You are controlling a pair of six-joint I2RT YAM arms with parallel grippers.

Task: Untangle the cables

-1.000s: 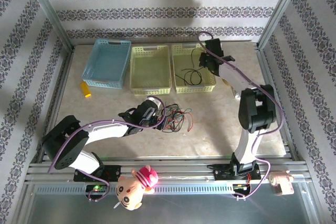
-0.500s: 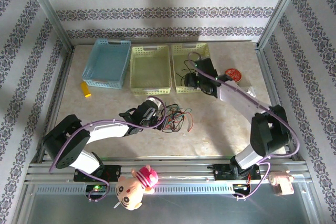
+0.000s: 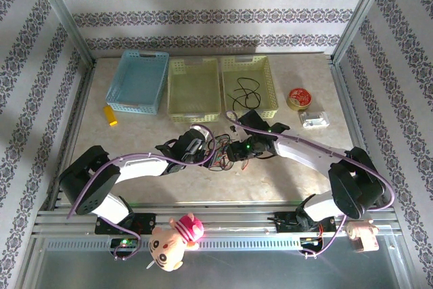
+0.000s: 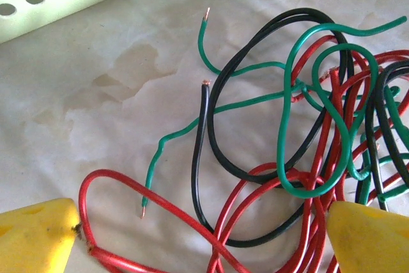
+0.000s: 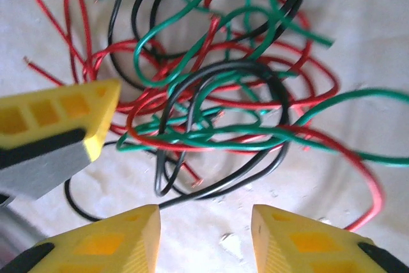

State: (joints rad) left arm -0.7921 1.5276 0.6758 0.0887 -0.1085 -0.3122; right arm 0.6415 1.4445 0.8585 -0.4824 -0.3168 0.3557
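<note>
The cables [image 3: 220, 160] lie in a loose tangle of red, green and black wires on the table in front of the baskets. My left gripper [image 3: 201, 153] is low at the tangle's left side, open, its yellow fingertips [image 4: 35, 234] straddling red and black loops [image 4: 202, 126] that rest on the table. My right gripper [image 3: 233, 153] hovers at the tangle's right side, open [image 5: 204, 241], with bare table between its fingers and the cables [image 5: 211, 94] just ahead. The left gripper's finger [image 5: 57, 119] shows in the right wrist view. One black cable [image 3: 242, 94] lies in the right yellow basket [image 3: 272, 93].
A blue basket [image 3: 139, 80] and a middle yellow basket [image 3: 193, 89] stand at the back. A round red spool [image 3: 298, 97] and a small white object [image 3: 315, 121] sit at the right. A yellow block [image 3: 109, 114] lies at the left. Plush toys hang on the front rail.
My right arm has swung from over the right yellow basket down to the tangle's right side. The left arm has stayed still.
</note>
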